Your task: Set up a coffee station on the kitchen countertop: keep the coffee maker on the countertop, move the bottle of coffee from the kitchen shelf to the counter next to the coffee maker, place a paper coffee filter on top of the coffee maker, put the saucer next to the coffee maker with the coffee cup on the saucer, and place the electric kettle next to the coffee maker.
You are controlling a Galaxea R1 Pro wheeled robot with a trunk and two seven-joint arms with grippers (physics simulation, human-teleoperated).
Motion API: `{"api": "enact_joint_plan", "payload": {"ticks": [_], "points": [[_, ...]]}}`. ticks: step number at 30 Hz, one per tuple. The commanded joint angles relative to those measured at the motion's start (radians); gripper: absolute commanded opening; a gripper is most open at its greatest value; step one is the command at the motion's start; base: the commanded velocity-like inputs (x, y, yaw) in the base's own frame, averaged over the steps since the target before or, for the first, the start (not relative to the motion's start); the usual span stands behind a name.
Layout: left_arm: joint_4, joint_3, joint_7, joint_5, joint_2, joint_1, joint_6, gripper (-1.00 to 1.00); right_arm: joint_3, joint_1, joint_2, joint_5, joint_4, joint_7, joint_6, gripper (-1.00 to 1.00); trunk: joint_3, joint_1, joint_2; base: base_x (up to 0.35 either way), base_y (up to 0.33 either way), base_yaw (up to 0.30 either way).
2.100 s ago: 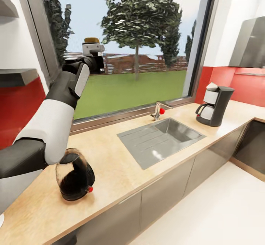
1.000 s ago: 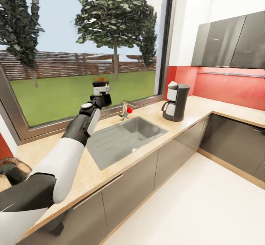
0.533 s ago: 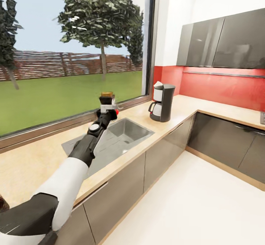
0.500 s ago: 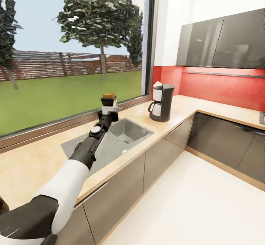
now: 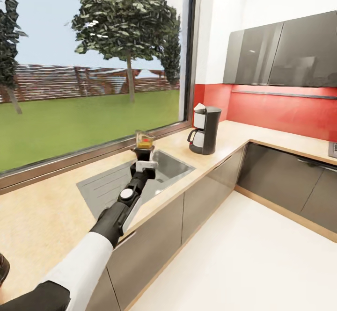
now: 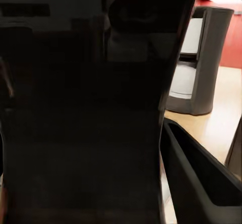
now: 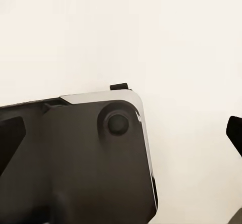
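While my left arm stretches over sink point(image 5: 140, 180), left end effector point(image 5: 144, 154) grips coffee jar point(image 5: 144, 141) upright above sink, coffee maker point(image 5: 204, 129) well beyond. Right end effector state: cannot tell.

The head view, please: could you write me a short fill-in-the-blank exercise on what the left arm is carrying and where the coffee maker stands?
1. The left gripper holds the bottle of coffee above the ____.
2. The coffee maker stands on the kitchen countertop in front of a ____ backsplash.
3. The jar's lid is ____.

Missing words: sink; red; yellow
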Motion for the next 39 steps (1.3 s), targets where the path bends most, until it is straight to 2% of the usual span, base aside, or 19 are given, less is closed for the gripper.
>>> {"api": "enact_joint_plan", "payload": {"ticks": [1, 8, 11, 17, 18, 28, 39], "points": [[-0.013, -0.003, 0.008, 0.007, 0.003, 0.013, -0.004, -1.00, -0.003, -0.001, 0.001, -0.003, 0.001, -0.001, -0.004, 1.00, -0.002, 0.001, -0.002, 0.000, 0.000, 0.000], [-0.118, -0.007, 0.006, 0.004, 0.008, 0.138, -0.007, -1.00, -0.004, -0.001, 0.000, -0.002, 0.001, -0.001, -0.005, 1.00, -0.002, 0.001, -0.002, 0.000, 0.000, 0.000], [-0.166, -0.010, -0.004, 0.002, 0.009, 0.221, -0.008, -1.00, -0.004, -0.001, 0.000, -0.002, 0.001, -0.001, -0.005, 1.00, -0.002, 0.001, -0.002, 0.000, 0.000, 0.000], [-0.175, -0.011, -0.009, 0.006, 0.010, 0.274, -0.011, -1.00, -0.004, -0.001, 0.000, -0.002, 0.001, -0.002, -0.005, 1.00, -0.002, 0.001, -0.002, 0.000, 0.000, 0.000], [-0.242, -0.005, -0.007, 0.007, 0.010, 0.316, -0.036, -1.00, -0.004, -0.001, 0.000, -0.002, 0.001, -0.003, -0.005, 1.00, -0.002, 0.001, -0.002, 0.000, 0.000, 0.000], [-0.248, 0.001, 0.006, 0.008, 0.010, 0.320, -0.041, -1.00, -0.004, -0.001, 0.002, -0.002, 0.003, -0.003, -0.007, 1.00, -0.002, 0.001, -0.002, 0.000, 0.000, 0.000], [-0.291, 0.000, 0.004, 0.006, 0.012, 0.321, -0.030, -1.00, -0.004, -0.001, 0.002, -0.002, 0.003, -0.002, -0.005, 1.00, -0.002, 0.001, -0.002, 0.000, 0.000, 0.000]]}}
